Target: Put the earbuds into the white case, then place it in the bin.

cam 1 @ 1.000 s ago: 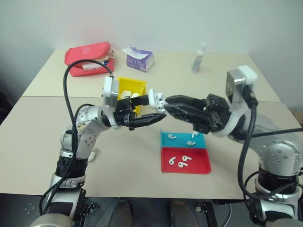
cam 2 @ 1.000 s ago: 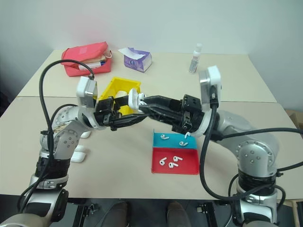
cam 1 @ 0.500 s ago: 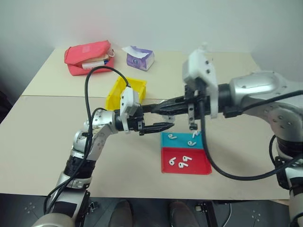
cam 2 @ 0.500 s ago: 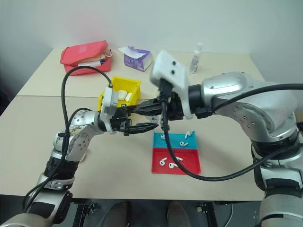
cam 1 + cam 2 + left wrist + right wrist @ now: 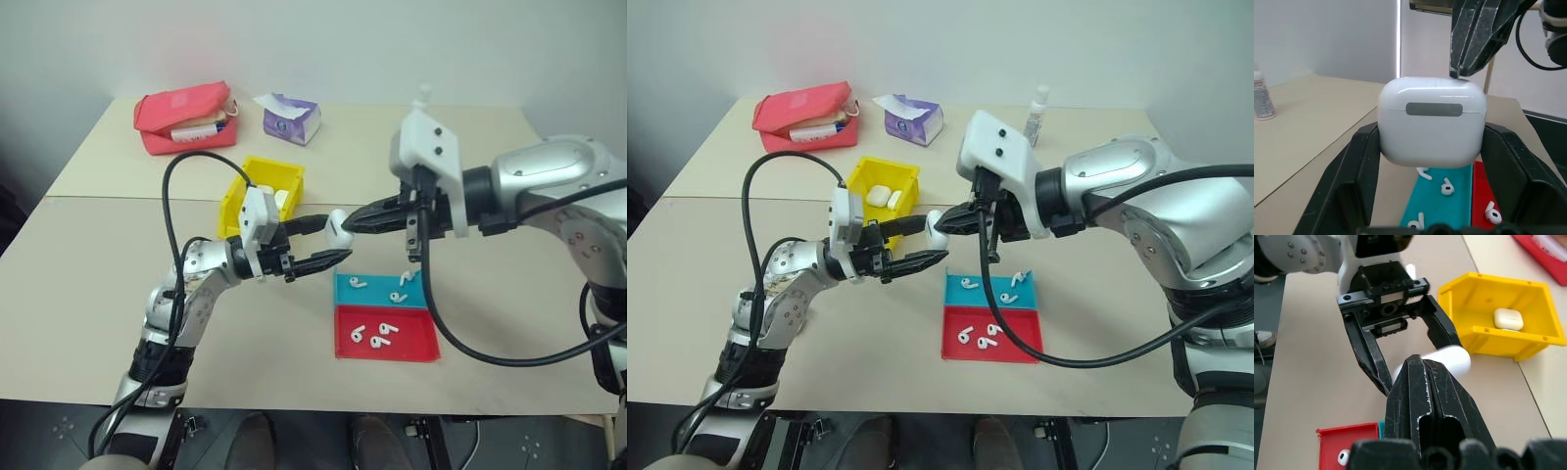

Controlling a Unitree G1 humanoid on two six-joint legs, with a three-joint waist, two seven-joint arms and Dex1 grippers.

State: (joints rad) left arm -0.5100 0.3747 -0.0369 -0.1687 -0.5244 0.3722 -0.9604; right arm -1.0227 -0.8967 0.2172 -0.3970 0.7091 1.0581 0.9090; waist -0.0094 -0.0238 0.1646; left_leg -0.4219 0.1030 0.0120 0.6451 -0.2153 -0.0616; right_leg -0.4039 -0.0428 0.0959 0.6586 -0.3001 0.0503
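Note:
The white case (image 5: 1432, 120) hangs above the table with its lid down, and my left gripper (image 5: 328, 241) is shut on it by its sides. My right gripper (image 5: 359, 219) is shut and empty, its tips resting on the case's (image 5: 339, 224) top edge. The yellow bin (image 5: 257, 176) stands just behind my left gripper, with two other white cases (image 5: 885, 198) inside. Several earbuds (image 5: 358, 284) lie loose in the teal tray (image 5: 343, 299) and the red tray (image 5: 416, 348) below the grippers.
A red pouch (image 5: 183, 117), a purple tissue pack (image 5: 289, 119) and a small clear bottle (image 5: 421, 98) stand along the table's far side. The trays sit near the front edge, right of centre.
My right arm has swung up and rolled over; its fingers closed and their tips came down onto the case. The case looked open a second ago and its lid is now down.

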